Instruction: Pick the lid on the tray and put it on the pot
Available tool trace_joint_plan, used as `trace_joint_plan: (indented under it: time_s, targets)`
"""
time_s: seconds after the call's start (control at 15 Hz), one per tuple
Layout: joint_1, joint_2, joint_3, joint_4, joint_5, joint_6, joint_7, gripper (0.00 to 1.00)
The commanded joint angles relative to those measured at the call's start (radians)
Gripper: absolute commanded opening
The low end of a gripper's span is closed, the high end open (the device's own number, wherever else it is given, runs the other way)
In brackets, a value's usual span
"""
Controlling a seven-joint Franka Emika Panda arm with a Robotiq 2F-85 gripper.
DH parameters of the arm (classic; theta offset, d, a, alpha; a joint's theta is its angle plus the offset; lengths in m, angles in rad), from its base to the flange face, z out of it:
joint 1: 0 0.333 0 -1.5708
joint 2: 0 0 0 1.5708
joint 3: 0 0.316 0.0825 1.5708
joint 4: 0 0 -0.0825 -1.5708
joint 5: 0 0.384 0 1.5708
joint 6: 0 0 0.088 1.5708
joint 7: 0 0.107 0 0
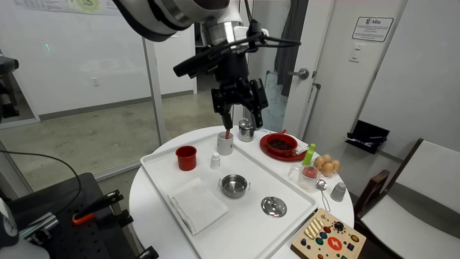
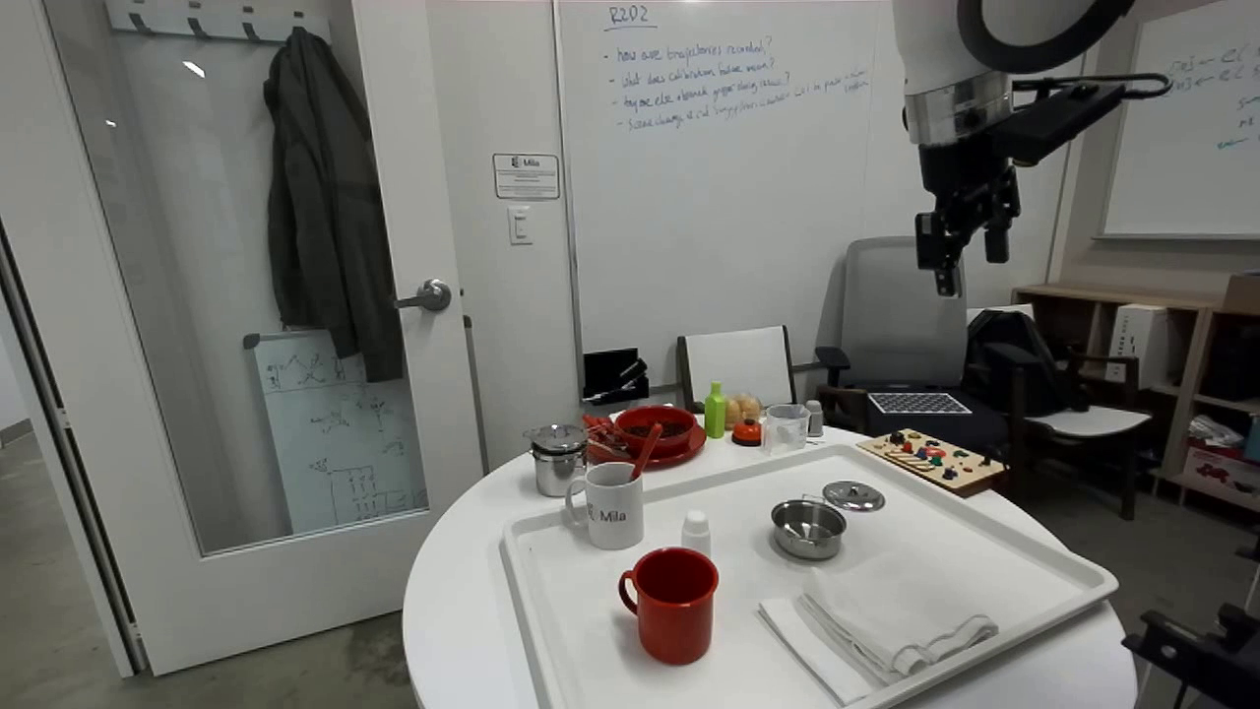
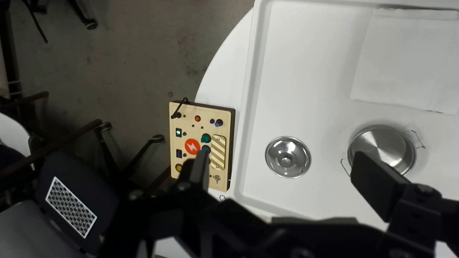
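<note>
Behind our round table hangs a whiteboard. From the wrist view, one finger of the wide-spread gripper partly hides the steel pot; the metal lid lies near it on the tray. A red mug masks the foot of a white shaker.

“Mila” mug and sign, “R2D2” whiteboard

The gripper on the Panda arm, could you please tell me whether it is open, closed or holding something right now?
Gripper: open, holding nothing.
</note>
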Motion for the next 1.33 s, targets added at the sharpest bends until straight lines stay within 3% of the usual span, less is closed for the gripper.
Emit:
trace_joint_plan:
  time_s: [0.0,0.53,0.73,1.27]
  targets:
    - [0.021,0.128,-0.035,0.075,-0.041,0.037,0.030,1.00]
    - [0.067,0.415,-0.128,0.301,-0.030,0.035,0.032,1.00]
    - [0.083,0.510,-0.144,0.375,0.027,0.042,-0.014,1.00]
    - [0.157,0.777,-0.177,0.655,0.089,-0.141,-0.028,1.00]
